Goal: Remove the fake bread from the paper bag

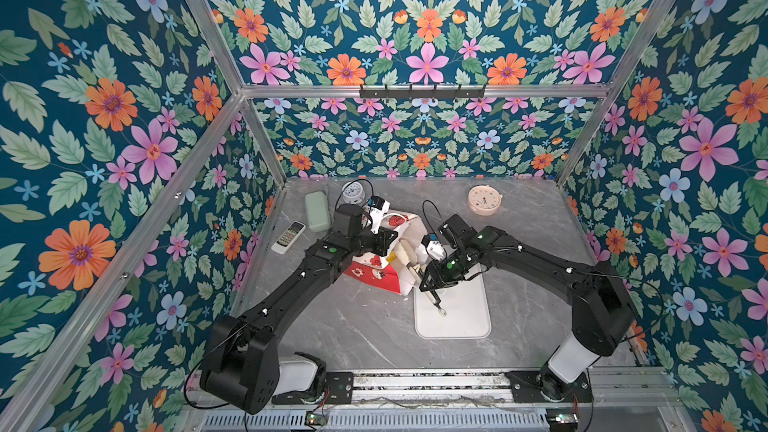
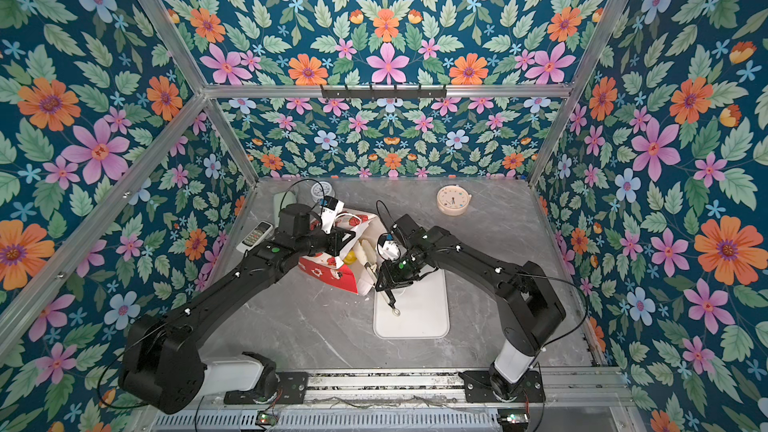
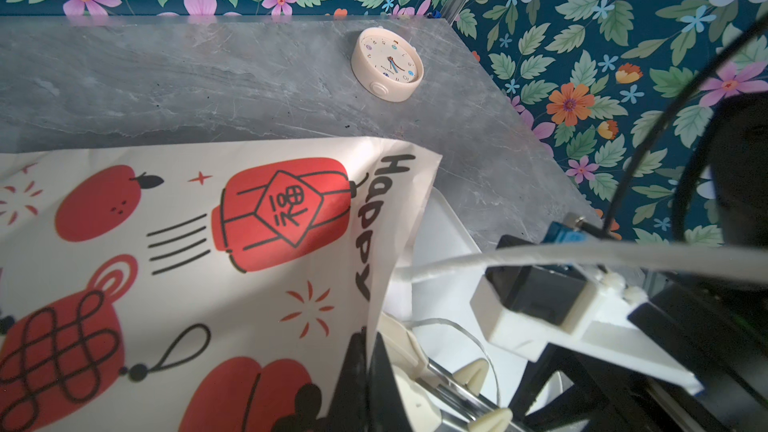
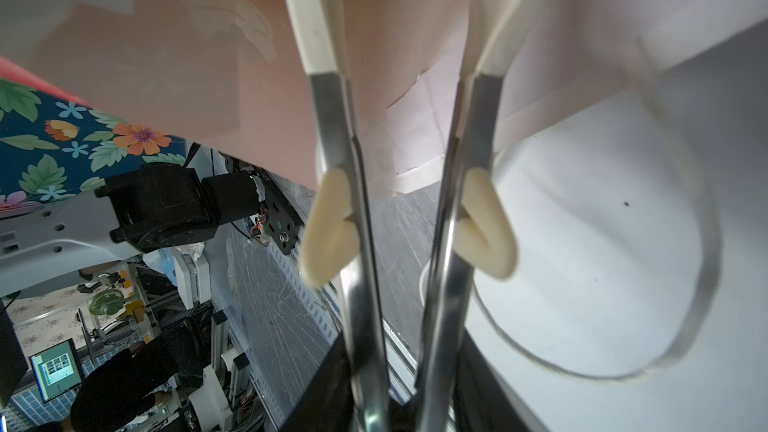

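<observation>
Grey marble-look table (image 1: 357,326) carries everything. Both arms rise from the near rail with their elbows turned outward and meet at mid-table. The left arm (image 1: 291,284) bends its wrist to the right over the bag. The right arm (image 1: 540,255) folds its wrist back toward the left.

The paper bag (image 1: 374,274) lies tipped on its side near the middle of the table. Its long axis runs roughly left to right and its mouth faces right, toward the tray. It is white with red lanterns, apples and knots, the word "Happy" in black along the rim, and a red band on its near side (image 3: 187,284). Its mouth end overlaps the far-left corner of the white tray (image 1: 461,313). A white cord handle (image 3: 540,252) stretches out from the rim.

The left gripper (image 3: 368,367) has its fingers pressed tight together on the bag's rim, pinching the paper.

The right gripper (image 4: 401,401) has its fingers part open around a pair of metal tongs (image 4: 332,118). The cream tips of the tongs point into the bag's mouth, and the two arms stand a narrow gap apart. Whether the tips grip anything cannot be told.

Of the bread (image 2: 350,258), only a glossy yellow patch shows, inside the bag's mouth just beside the tong tips. Its shape and direction are hidden.
</observation>
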{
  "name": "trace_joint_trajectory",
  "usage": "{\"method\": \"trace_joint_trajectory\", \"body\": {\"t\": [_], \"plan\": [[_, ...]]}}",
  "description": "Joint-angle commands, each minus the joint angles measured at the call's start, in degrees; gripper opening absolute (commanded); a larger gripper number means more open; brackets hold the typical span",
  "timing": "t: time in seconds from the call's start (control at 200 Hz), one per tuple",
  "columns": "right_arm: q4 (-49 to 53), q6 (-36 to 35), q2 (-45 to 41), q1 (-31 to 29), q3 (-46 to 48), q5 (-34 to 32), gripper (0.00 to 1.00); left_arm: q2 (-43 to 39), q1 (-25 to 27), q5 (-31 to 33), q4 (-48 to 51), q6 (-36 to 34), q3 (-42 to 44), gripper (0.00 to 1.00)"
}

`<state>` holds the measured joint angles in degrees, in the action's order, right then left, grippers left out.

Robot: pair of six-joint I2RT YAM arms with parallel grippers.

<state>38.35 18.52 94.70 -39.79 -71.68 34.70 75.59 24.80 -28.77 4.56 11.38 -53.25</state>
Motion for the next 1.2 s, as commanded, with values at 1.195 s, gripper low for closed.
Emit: {"method": "trace_joint_trajectory", "body": {"t": [1.195], "plan": [[-8.5, 2.7, -19.5, 2.3, 8.7, -11.9, 0.35, -0.8, 0.8, -0.1, -1.8, -0.6, 0.1, 0.00]]}}
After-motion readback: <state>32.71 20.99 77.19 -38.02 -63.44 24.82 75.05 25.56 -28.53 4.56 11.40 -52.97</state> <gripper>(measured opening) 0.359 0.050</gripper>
